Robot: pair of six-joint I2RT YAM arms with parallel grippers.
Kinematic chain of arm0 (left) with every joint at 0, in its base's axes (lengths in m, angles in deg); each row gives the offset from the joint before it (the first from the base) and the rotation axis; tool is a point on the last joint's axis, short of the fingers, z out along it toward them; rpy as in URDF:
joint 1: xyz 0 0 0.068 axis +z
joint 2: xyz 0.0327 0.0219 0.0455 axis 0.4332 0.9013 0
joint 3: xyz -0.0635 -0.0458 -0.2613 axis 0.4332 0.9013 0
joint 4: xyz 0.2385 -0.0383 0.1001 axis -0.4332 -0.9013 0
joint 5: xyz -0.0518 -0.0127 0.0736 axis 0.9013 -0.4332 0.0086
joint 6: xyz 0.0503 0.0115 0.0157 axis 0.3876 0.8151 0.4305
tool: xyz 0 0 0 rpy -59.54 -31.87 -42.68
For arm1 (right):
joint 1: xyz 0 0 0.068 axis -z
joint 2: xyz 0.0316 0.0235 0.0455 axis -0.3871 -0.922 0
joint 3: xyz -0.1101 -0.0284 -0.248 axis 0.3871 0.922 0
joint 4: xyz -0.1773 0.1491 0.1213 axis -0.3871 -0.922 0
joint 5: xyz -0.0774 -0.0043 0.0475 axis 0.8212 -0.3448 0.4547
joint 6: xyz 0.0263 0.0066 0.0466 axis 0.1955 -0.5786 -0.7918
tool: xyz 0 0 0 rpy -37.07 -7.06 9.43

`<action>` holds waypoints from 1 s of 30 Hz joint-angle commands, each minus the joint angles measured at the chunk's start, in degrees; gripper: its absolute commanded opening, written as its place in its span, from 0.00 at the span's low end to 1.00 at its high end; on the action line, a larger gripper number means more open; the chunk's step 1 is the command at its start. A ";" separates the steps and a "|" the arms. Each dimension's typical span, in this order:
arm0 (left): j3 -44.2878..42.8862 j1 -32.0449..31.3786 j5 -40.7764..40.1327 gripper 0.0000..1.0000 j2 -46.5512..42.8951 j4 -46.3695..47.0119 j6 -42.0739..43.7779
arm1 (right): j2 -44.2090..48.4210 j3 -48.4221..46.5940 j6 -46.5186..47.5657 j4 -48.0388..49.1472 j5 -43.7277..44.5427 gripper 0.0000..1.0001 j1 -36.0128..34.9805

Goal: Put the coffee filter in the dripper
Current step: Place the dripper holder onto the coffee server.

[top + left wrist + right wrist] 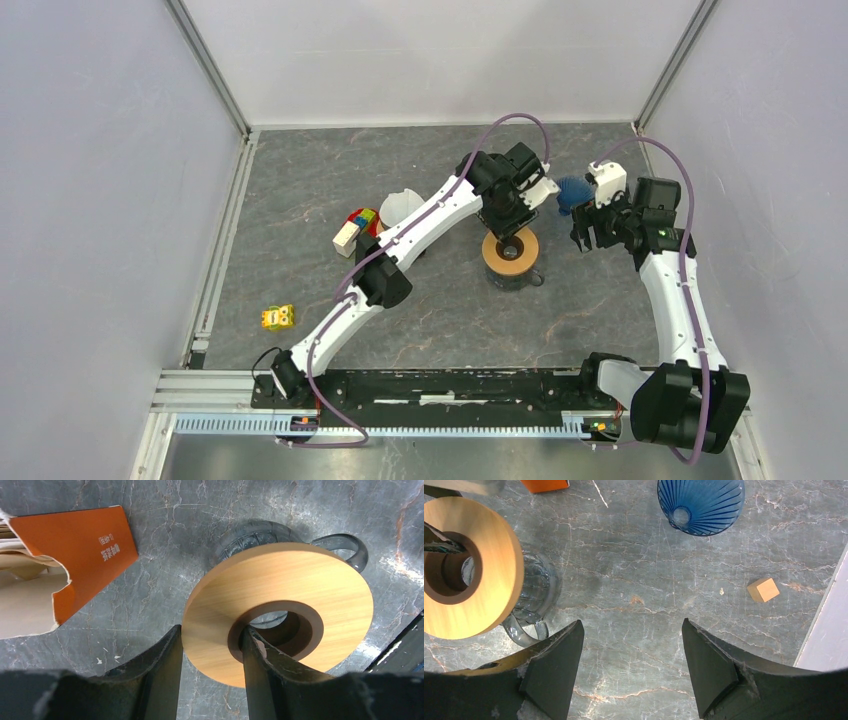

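My left gripper [211,630] is shut on a wooden ring [280,590], one finger through its hole and one outside the rim. It holds the ring tilted over a grey glass carafe [250,535]. In the top view the ring [510,250] sits at table centre under the left gripper [508,232]. The blue ribbed glass dripper [701,505] lies on the table, apart from the ring, and shows at the back right [573,192]. Paper coffee filters [25,595] sit in a torn orange box [85,550]. My right gripper [631,625] is open and empty above bare table, near the dripper [595,235].
A small wooden cube [763,590] lies right of the right gripper, near the wall. A multicoloured block toy [355,230] and a white object [400,207] sit left of the ring. A yellow toy [278,317] lies front left. Enclosure walls surround the table.
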 commanded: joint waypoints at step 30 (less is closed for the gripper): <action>-3.38 -0.33 -1.92 0.66 -2.35 3.08 -1.83 | 0.73 0.58 0.77 0.33 -1.15 0.79 0.19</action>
